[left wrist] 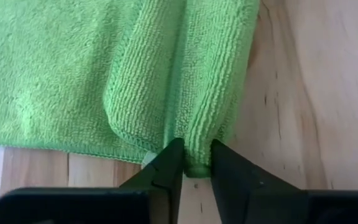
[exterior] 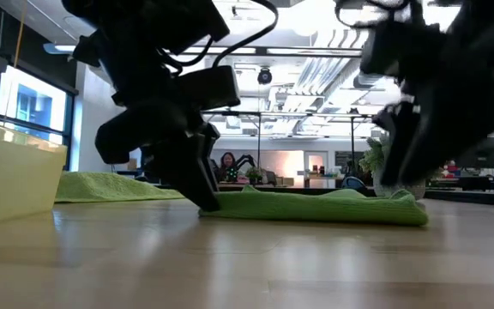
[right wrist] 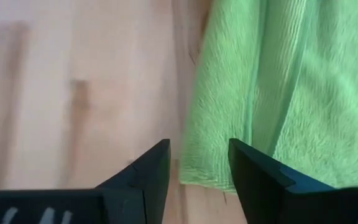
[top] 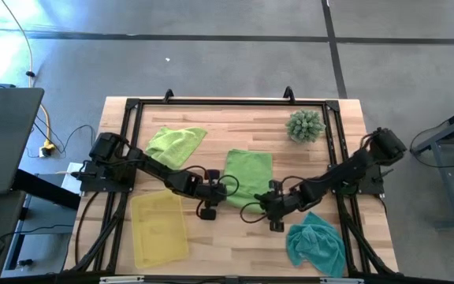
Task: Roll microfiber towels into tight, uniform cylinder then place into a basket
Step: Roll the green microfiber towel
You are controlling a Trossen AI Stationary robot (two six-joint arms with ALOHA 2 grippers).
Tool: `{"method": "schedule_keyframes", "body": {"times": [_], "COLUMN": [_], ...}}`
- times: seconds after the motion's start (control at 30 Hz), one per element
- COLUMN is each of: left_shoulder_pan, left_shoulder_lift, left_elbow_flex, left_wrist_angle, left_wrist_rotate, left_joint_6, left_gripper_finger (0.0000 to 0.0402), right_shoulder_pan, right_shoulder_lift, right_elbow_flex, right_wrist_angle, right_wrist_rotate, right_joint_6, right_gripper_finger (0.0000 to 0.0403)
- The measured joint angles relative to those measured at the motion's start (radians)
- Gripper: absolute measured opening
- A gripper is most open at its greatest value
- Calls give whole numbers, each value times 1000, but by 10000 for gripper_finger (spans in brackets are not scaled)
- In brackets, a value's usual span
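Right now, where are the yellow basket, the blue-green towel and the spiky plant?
basket (top: 160,229), high view, its bare floor.
teal towel (top: 315,243), high view, middle of the crumpled cloth.
spiky plant (top: 304,125), high view, centre of the ball.

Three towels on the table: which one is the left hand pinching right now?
The flat lime green towel at the table's middle; the left hand pinches its folded edge. The crumpled lime towel and teal towel lie untouched.
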Motion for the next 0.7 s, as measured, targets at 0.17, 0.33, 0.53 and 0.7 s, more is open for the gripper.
{"method": "schedule_keyframes", "body": {"times": [0.17, 0.33, 0.53, 0.7], "left_shoulder_pan": [0, 1, 1, 0], "left_shoulder_lift": [0, -1, -2, -1], "left_elbow_flex": [0, 0, 0, 0], "left_wrist_angle": [-1, -2, -5, -6], "left_wrist_rotate": [7, 18, 47, 53], "left_joint_6": [-50, -102, -131, -160], "left_gripper_finger": [25, 13, 14, 15], "right_shoulder_pan": [43, 113, 126, 123], "right_shoulder_lift": [-49, 22, 121, 167], "right_elbow_flex": [2, 2, 4, 4], "right_wrist_angle": [52, 95, 91, 88], "right_wrist_rotate": [16, 148, 268, 271], "right_joint_6": [-103, -277, -224, -222], "right_gripper_finger": [156, 156, 156, 162]}}
